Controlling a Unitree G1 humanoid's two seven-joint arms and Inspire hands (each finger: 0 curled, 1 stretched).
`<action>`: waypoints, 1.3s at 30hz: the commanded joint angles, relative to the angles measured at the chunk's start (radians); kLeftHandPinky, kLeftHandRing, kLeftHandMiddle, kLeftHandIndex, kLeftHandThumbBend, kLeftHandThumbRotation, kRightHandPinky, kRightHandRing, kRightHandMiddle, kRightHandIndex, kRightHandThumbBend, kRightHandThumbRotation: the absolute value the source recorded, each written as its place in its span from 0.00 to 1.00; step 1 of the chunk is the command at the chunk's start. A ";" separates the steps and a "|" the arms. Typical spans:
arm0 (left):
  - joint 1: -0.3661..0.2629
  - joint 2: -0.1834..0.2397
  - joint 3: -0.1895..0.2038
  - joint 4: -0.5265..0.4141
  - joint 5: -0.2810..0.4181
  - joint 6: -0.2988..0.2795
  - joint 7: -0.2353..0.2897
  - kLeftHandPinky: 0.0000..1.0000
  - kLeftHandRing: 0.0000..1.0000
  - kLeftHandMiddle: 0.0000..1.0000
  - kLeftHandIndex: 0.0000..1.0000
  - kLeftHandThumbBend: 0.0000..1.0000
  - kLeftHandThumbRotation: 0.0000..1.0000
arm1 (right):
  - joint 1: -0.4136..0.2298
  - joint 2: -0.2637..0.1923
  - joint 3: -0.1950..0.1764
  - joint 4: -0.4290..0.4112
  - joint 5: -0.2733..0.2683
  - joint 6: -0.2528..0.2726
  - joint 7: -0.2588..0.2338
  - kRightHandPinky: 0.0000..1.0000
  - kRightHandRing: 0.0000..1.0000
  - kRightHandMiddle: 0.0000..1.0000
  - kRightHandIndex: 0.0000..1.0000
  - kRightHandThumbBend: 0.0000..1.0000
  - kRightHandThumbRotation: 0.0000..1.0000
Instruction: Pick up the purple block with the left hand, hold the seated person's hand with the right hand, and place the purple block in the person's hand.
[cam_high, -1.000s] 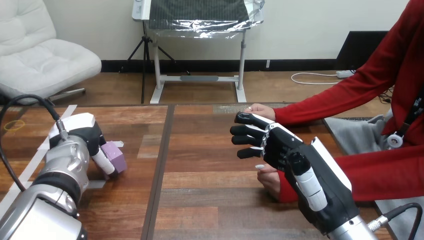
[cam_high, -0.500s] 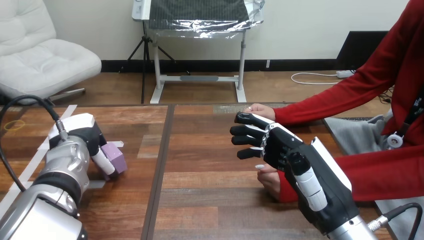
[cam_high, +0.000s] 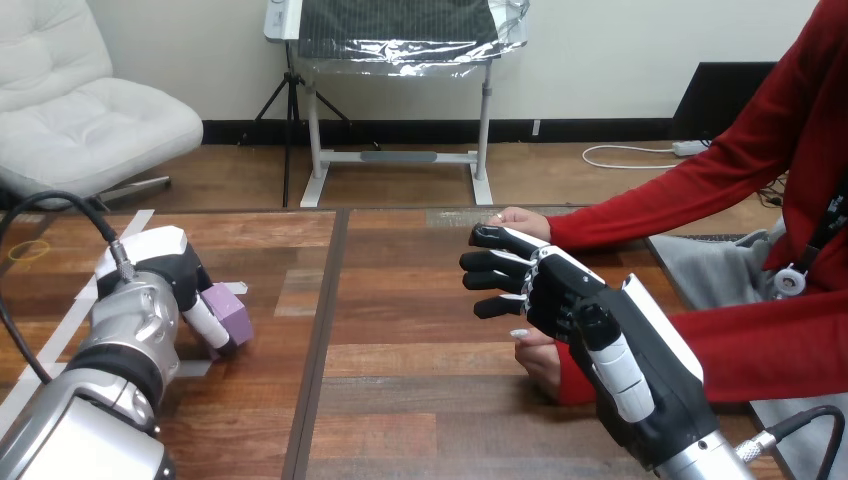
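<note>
The purple block (cam_high: 233, 313) sits low over the table's left part. My left hand (cam_high: 172, 272) is curled round it, with the thumb (cam_high: 208, 325) against its near side. At the right, my right hand (cam_high: 565, 300) is raised with its fingers (cam_high: 492, 262) spread and pointing left, holding nothing. The person's hand (cam_high: 538, 362) lies just behind and under that palm, thumb side up; I cannot tell whether the two touch. The person's other hand (cam_high: 521, 219) rests on the table further back, past my right fingertips.
White tape strips (cam_high: 236, 288) mark the table's left part. A dark seam (cam_high: 322, 330) runs down the table between the two halves. A grey cloth (cam_high: 715, 275) lies at the right edge beneath the person's red sleeves (cam_high: 770, 345).
</note>
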 joint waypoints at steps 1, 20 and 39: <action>-0.026 0.000 0.026 -0.022 -0.017 -0.020 0.050 0.20 0.29 0.39 0.70 0.67 0.00 | -0.037 -0.008 -0.014 -0.048 0.009 -0.011 -0.004 0.72 0.80 0.81 0.85 0.91 1.00; -0.020 -0.009 0.177 -0.068 -0.176 -0.082 0.077 0.36 0.44 0.49 0.46 0.71 0.00 | -0.039 0.005 -0.018 -0.045 -0.011 -0.002 -0.033 0.71 0.79 0.80 0.83 0.93 1.00; 0.054 -0.013 0.342 -0.208 -0.362 -0.172 0.059 0.37 0.41 0.46 0.45 0.73 0.00 | -0.047 0.012 -0.021 -0.019 -0.039 -0.020 -0.081 0.68 0.77 0.78 0.81 0.85 1.00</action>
